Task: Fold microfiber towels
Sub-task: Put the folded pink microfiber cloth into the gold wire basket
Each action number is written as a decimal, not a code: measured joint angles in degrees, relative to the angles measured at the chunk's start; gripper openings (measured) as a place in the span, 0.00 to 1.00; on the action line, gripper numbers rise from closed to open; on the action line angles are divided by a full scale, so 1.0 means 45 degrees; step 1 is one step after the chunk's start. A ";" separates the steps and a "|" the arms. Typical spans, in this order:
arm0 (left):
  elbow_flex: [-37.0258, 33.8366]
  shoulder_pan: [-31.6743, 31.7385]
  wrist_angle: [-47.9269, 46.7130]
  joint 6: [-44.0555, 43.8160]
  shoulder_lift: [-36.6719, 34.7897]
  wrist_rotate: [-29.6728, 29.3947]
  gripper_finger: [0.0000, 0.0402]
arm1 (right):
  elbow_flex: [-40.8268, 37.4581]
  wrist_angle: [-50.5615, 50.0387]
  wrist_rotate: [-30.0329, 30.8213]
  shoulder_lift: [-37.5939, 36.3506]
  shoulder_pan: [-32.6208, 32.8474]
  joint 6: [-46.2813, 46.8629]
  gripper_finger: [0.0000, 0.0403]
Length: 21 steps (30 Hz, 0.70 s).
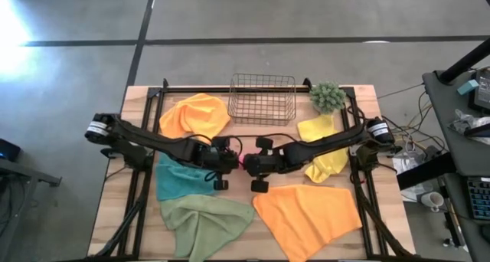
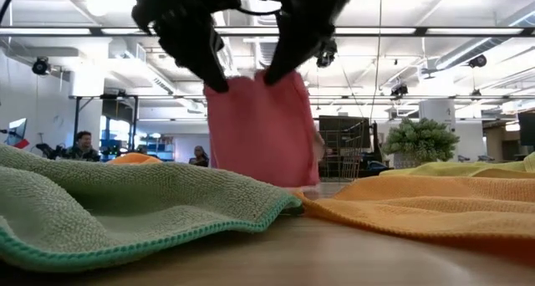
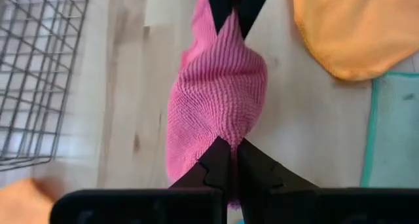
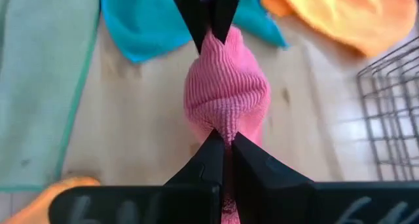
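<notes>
Left gripper (image 3: 228,145): fingers pinching together on one upper corner of the pink towel (image 2: 262,131). The ribbed, plush cloth is hanging in a soft drape above mid-tabletop (image 1: 115,204), largely hidden beneath both arms in the high view. Right gripper (image 4: 222,140): fingers clamping the opposite corner. Sage green towel (image 2: 125,204) and orange towel (image 2: 435,204) are lying rumpled in front, looped pile showing.

Two orange towels (image 1: 196,115) (image 1: 308,216), one pink towel (image 2: 263,131), one teal towel (image 1: 178,179), one green towel (image 1: 203,222), one yellow towel (image 1: 323,145), one basket (image 1: 262,99), one plant (image 1: 328,96)
</notes>
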 joint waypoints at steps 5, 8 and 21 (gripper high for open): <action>0.0141 0.0302 -0.0535 0.0157 -0.0678 0.0093 0.00 | 0.0674 -0.0195 0.0207 0.0000 -0.0160 0.0000 0.02; 0.0406 0.0528 -0.0987 0.0455 -0.0931 0.0123 0.00 | 0.0987 -0.0181 0.0419 0.0000 -0.0285 0.0001 0.02; 0.2030 0.1699 -0.2558 0.1976 -0.1256 0.0178 0.00 | 0.3207 -0.1716 0.1666 0.0000 -0.0968 -0.0313 0.02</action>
